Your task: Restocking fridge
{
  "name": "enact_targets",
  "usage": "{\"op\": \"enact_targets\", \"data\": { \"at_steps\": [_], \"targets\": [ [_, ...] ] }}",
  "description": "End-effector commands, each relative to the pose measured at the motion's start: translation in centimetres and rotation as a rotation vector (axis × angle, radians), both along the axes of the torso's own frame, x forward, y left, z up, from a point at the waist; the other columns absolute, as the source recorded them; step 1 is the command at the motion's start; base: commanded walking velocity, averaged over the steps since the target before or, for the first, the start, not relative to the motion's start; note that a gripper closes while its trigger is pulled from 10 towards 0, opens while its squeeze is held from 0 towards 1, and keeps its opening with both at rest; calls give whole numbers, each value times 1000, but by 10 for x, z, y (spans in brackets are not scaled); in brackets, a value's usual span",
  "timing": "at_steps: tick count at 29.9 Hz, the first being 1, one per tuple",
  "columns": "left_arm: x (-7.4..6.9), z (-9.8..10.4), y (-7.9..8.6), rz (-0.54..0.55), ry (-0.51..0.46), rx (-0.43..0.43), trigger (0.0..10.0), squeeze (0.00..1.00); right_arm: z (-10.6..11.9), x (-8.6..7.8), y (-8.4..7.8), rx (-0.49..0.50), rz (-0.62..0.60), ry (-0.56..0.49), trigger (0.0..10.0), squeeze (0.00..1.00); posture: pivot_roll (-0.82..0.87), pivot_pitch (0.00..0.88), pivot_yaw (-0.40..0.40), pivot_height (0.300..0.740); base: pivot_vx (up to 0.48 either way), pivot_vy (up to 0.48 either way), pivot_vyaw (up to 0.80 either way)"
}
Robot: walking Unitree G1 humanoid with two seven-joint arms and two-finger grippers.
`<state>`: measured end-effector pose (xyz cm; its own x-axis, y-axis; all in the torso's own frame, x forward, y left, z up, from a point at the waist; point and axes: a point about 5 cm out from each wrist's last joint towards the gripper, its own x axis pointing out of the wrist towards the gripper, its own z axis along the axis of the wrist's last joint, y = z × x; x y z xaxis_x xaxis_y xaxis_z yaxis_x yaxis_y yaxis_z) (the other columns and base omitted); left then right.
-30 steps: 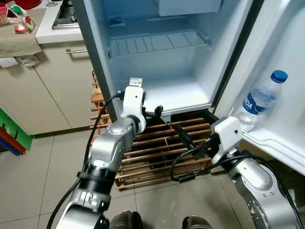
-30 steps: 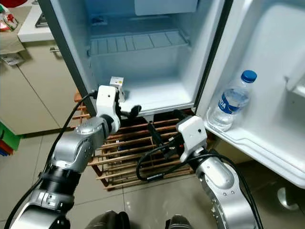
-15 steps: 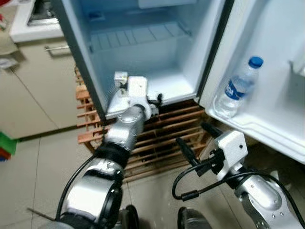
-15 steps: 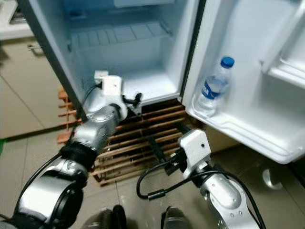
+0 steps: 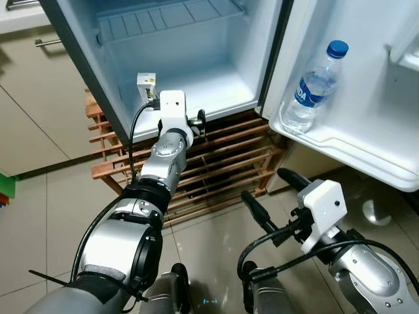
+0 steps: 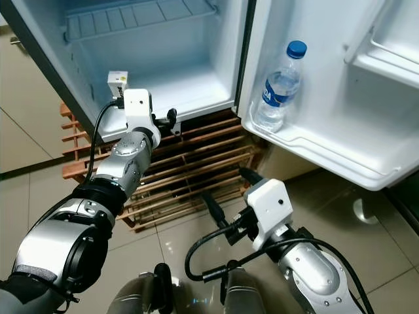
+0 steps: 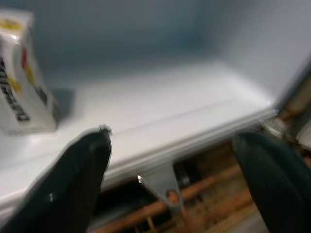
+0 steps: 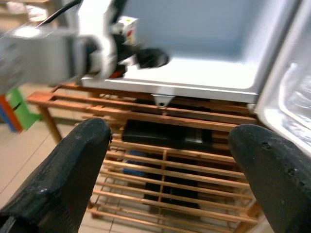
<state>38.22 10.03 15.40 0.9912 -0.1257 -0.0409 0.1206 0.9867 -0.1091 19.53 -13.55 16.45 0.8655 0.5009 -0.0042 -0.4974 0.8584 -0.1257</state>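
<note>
1. A small carton (image 7: 22, 80) is seen standing on the fridge floor (image 7: 160, 111), just ahead of the left gripper (image 7: 170, 179), fingers spread and empty.
2. Right gripper (image 8: 170, 179), spread too, is held low before the wooden rack (image 8: 160, 160); another item probably gets fetched next.

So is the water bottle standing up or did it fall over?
Standing up. The water bottle sits upright on the fridge door shelf, blue cap on top.

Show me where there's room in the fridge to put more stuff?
The fridge floor is bare from the small carton across to the hinge side. The wire shelf above is bare. The door shelf is free beside the water bottle. It is tightest by the carton, where the left gripper sits.
</note>
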Motion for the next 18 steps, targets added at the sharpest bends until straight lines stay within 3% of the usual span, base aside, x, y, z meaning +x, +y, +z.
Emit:
{"op": "enact_targets", "data": {
  "at_steps": [1, 5, 6, 9, 11, 12, 16, 18],
  "targets": [
    [-24, -1, 6, -63, -59, -14, 10000, 0, 3, 2, -10, 14, -101, -20, 10000, 149, -285, 233, 65, 740, 0, 0, 0],
    [-70, 10, 26, -104, -171, -16, 10000, 0, -2, 3, -13, 28, -190, -42, 10000, 149, -229, 196, 61, 740, 0, 0, 0],
    [-70, 10, 26, -104, -171, -16, 10000, 0, -2, 3, -13, 28, -190, -42, 10000, 149, -229, 196, 61, 740, 0, 0, 0],
    [-100, 7, 35, -119, -223, 68, 10000, 0, -3, 13, -14, 47, -224, -66, 10000, 149, -186, 155, 55, 740, 0, 0, 0],
    [-115, -8, 43, -49, -155, 95, 10000, 0, -2, 22, -12, 50, -215, -83, 10000, 145, -169, 117, 44, 740, 0, 0, 0],
    [-118, -10, 44, -22, -128, 96, 10000, 0, -2, 26, -12, 52, -210, -89, 10000, 141, -163, 106, 40, 740, 0, 0, 0],
    [-98, 1, 36, 26, -145, 77, 10000, 0, -2, 48, -11, 59, -204, -107, 10000, 145, -138, 48, 4, 740, 0, 0, 0],
    [-93, 3, 33, 27, -147, 69, 10000, 0, -1, 53, -10, 57, -199, -114, 10000, 157, -141, 34, -5, 740, 0, 0, 700]
  ]
}}
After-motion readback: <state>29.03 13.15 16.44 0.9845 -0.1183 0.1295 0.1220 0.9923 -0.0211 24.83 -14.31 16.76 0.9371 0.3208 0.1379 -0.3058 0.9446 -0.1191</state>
